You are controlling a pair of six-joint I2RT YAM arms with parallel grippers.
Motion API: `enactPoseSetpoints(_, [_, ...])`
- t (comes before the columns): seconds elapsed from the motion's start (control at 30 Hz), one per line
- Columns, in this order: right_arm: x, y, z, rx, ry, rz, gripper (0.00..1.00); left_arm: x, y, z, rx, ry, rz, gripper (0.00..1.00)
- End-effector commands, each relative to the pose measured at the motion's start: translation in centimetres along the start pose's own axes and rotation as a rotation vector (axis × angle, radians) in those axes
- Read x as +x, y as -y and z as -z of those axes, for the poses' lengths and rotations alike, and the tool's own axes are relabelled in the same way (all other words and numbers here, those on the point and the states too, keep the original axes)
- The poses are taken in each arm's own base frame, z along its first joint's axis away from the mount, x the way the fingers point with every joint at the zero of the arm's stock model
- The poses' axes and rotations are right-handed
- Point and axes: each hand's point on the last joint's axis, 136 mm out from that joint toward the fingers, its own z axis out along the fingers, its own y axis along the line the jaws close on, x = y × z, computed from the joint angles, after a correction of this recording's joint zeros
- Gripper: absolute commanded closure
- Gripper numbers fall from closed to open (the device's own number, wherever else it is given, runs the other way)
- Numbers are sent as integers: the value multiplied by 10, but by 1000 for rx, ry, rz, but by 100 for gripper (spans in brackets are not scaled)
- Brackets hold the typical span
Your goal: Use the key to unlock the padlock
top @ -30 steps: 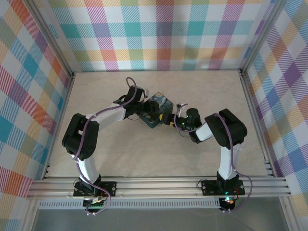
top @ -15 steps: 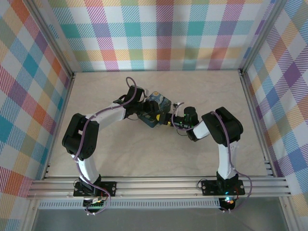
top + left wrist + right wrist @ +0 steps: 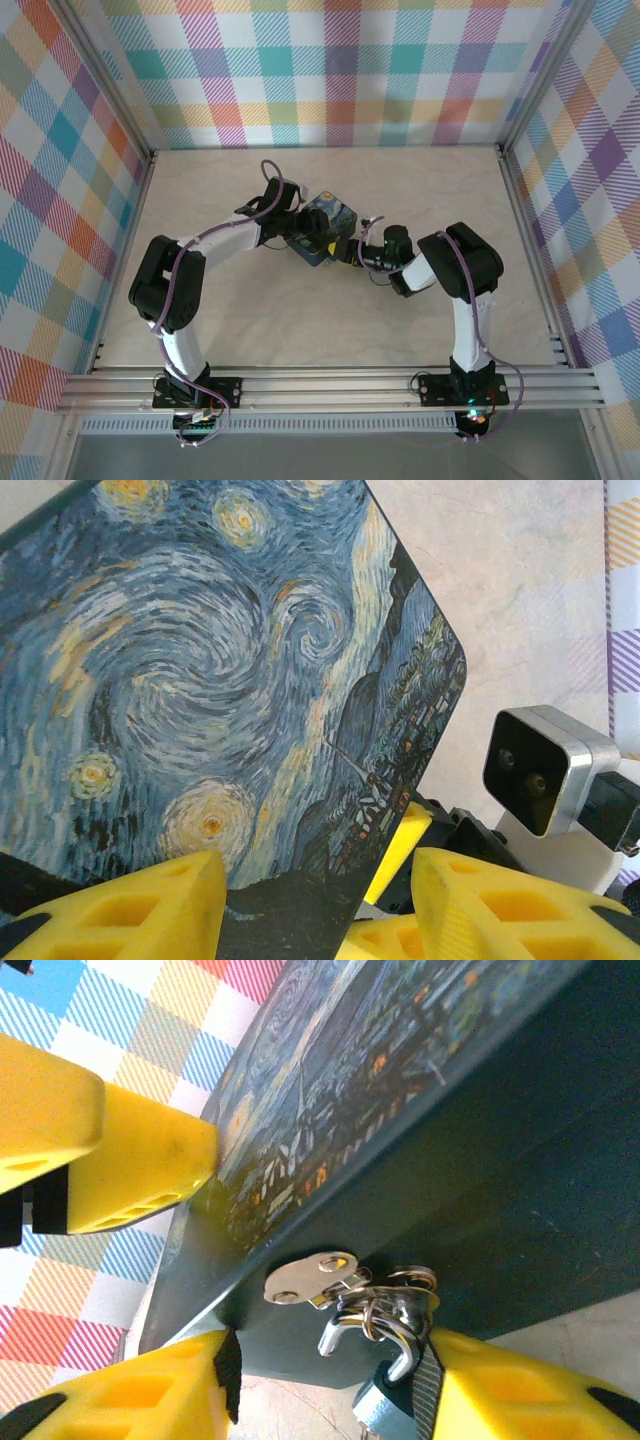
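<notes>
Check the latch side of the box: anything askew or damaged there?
Nothing damaged. On the box, the padlock hangs from the hasp off-centre, against one finger of the right gripper, not midway between the two.

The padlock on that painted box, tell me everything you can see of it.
The padlock is small, with a light-blue body, cut off by the picture's lower edge, and a silver shackle. It hangs from the metal hasp on the painted box, shackle hooked through small rings. Its body seems to touch one yellow finger of the right gripper, between the open jaws.
</notes>
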Motion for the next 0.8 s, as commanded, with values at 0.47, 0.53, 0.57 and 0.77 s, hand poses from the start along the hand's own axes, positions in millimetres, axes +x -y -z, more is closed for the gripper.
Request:
enactPoseSetpoints(0.47, [12, -22, 4, -100, -13, 77, 82, 38, -34, -16, -101, -126, 72, 48])
enactPoseSetpoints(0.53, [13, -21, 5, -92, -13, 74, 85, 38, -34, -16, -101, -125, 71, 48])
enactPoseSetpoints(0.57, [14, -21, 6, -89, -12, 74, 86, 38, -34, -16, -102, -125, 71, 48])
enactPoseSetpoints(0.77, [11, -19, 10, -67, 10, 67, 96, 39, -35, -14, -105, -119, 73, 48])
